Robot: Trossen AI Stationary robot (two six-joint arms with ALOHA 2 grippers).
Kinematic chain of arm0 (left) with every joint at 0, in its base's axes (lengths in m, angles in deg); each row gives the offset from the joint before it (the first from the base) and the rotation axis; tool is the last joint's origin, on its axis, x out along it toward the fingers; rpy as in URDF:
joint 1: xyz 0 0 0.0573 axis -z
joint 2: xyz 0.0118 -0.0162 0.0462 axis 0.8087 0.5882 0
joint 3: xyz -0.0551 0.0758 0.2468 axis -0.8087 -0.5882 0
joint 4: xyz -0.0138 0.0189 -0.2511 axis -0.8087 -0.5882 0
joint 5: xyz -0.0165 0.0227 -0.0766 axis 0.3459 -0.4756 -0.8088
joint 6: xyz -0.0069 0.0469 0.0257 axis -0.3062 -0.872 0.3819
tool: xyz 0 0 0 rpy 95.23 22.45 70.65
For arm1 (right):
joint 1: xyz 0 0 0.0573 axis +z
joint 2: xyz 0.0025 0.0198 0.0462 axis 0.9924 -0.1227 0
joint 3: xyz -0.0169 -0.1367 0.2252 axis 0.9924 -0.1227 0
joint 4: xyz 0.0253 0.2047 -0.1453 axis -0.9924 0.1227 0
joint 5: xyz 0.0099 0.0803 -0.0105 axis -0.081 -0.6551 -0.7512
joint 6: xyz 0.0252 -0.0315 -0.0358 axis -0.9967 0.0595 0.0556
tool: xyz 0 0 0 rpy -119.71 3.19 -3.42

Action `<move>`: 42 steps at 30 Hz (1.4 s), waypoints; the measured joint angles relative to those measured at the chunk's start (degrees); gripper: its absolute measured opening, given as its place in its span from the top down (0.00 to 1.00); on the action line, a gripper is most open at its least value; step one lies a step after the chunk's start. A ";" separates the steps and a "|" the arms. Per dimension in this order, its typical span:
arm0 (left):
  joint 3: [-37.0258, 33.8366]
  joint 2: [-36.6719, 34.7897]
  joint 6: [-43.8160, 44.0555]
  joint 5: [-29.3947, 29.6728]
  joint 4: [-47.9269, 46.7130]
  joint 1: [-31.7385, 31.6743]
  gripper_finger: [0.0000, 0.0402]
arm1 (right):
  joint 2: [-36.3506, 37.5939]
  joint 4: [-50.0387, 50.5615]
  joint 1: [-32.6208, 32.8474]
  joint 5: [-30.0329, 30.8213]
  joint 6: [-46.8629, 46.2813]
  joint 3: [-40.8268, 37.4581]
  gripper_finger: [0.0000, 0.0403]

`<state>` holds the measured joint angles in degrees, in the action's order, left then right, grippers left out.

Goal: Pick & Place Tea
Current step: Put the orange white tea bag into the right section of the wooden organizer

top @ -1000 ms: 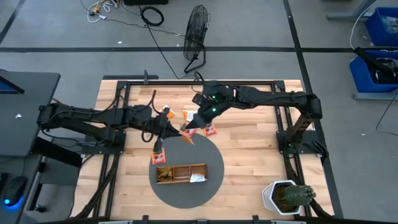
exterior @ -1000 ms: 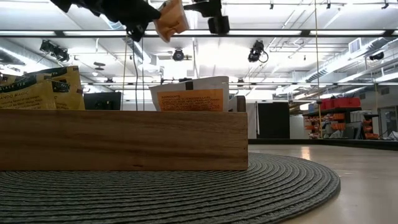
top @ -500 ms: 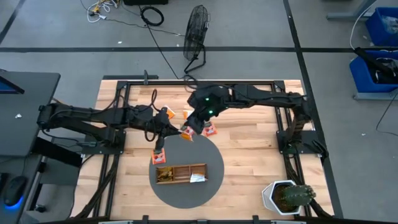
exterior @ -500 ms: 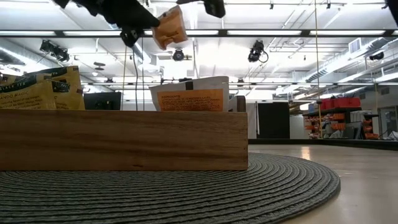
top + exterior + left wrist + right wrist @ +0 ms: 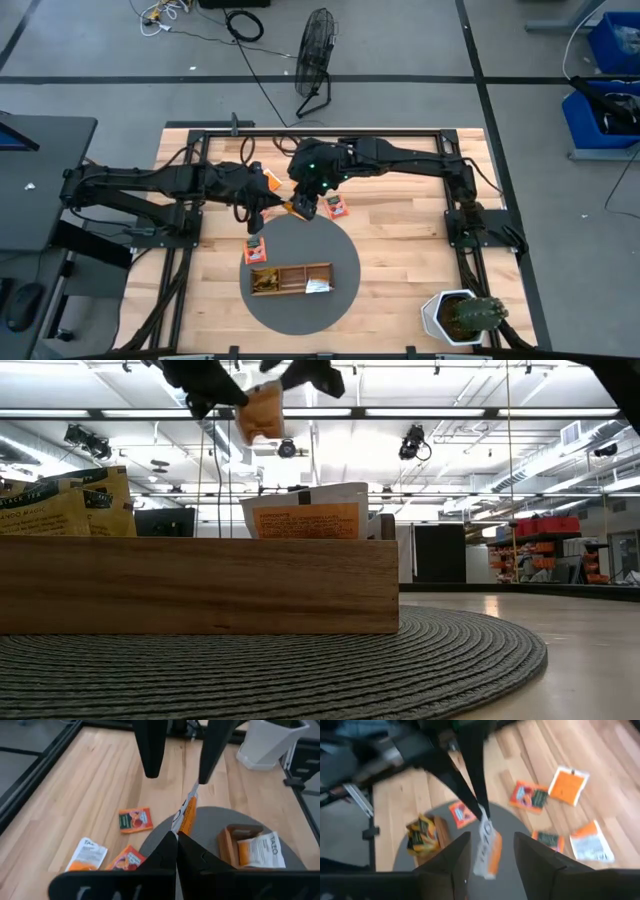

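Orange tea sachet (image 5: 186, 815) is in the air, pinched edge-on in my left gripper (image 5: 176, 836), jaws clamped tight on one edge. It hangs over the far rim of the round grey mat (image 5: 345, 250), above the worktop, not yet over the wooden tray (image 5: 291, 279).

My right gripper (image 5: 490, 842) is at the same sachet from the other side, fingers spread to either side of it with a gap showing; I can't say they touch it. Looks like a handover or a regrip, my judgement only.

Done so far: the tray, on the near half of the mat, already holds sachets, yellow/dark ones (image 5: 264, 283) at its left end and a white/orange one (image 5: 318, 286) at its right end. The low view shows them standing upright behind the tray wall (image 5: 200, 585).

Left to do:
- the sachet in hand still has to go into the tray
- one red-orange sachet (image 5: 256, 249) lies flat at the mat's left edge
- one more (image 5: 337, 208) on bare wood just past the mat's far edge, right of the grippers
- the right wrist view shows several more loose on the wood beyond the mat: an orange square (image 5: 568, 785), a red-orange one (image 5: 530, 797), a white/orange one (image 5: 590, 842)

My estimate: under halfway, a few in the tray, more still out.
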<state>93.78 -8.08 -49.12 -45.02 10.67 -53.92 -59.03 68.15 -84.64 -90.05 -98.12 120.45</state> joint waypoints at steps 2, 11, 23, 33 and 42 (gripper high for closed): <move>-0.02 0.02 0.12 0.00 -0.19 0.00 1.00 | -0.83 0.16 0.04 -0.03 -0.02 -0.02 0.62; -0.04 0.00 0.12 0.28 -0.14 0.02 1.00 | -2.91 0.55 -0.15 -0.42 -0.77 -0.09 0.64; -0.04 0.00 -0.45 0.37 -0.14 0.02 1.00 | -3.43 0.79 -0.52 -4.91 -0.67 -0.09 0.98; -0.09 -1.46 -1.49 0.37 -0.67 0.13 0.89 | -3.36 2.15 -0.09 -3.01 1.16 -0.09 1.00; -0.07 -7.89 -0.11 0.33 -4.11 0.11 0.77 | -2.82 4.50 6.60 -0.18 6.19 -0.16 1.00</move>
<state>93.72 -15.96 -49.23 -44.69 6.56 -53.80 -61.85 72.65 -78.05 -90.23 -91.94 120.30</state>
